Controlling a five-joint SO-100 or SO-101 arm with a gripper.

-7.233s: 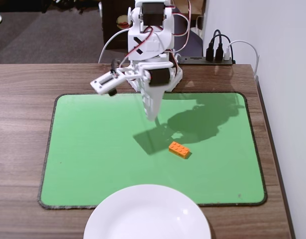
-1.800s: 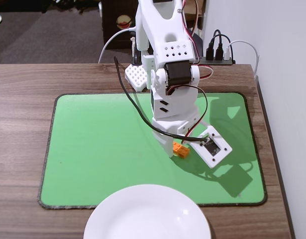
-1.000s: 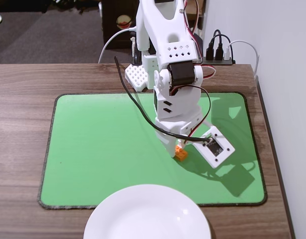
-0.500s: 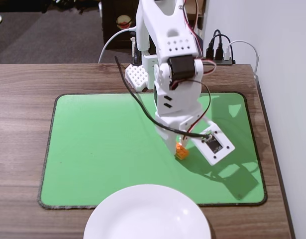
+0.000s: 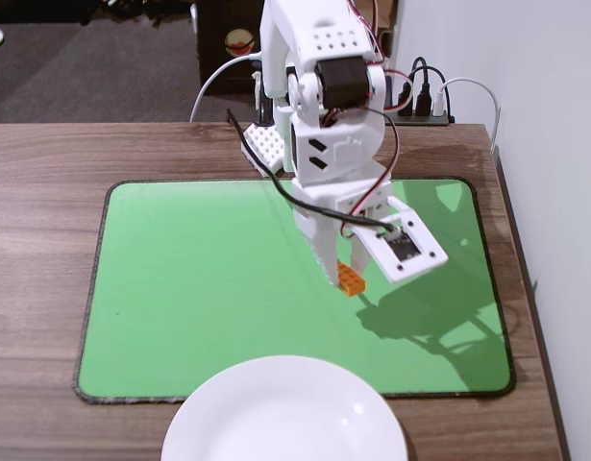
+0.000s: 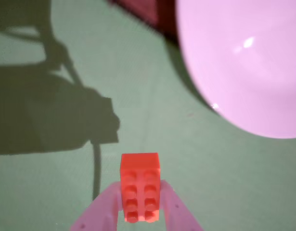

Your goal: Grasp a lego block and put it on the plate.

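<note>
Jaws of the gripper (image 5: 339,279) are closed down to the width of the lego block (image 5: 350,279), which sits clamped between the two fingers; in the wrist view the pale fingers (image 6: 103,210) press against both long sides of the orange lego block (image 6: 140,186), its studded face toward the camera and its far end sticking out past the fingertips toward 12 o'clock. In the fixed view the block hangs at the tip of the white arm (image 5: 326,125), clear of the green mat (image 5: 180,288), with the arm's shadow falling on the mat toward 4 o'clock from the block. The wrist camera board (image 5: 402,248) juts out from the gripper toward 3 o'clock. The plate (image 5: 283,411) lies at the 6 o'clock edge of the fixed view, overlapping the near border of the mat, well apart from the block and roughly toward 7 o'clock from it. In the wrist view the plate (image 6: 244,62) fills the 1 to 2 o'clock corner, glossy with a bright highlight, and the block is apart from its rim. The mat rests on a wooden table (image 5: 45,240), and a power strip (image 5: 420,108) with plugged-in cables sits at the table's far edge, toward 1 o'clock from the arm.
</note>
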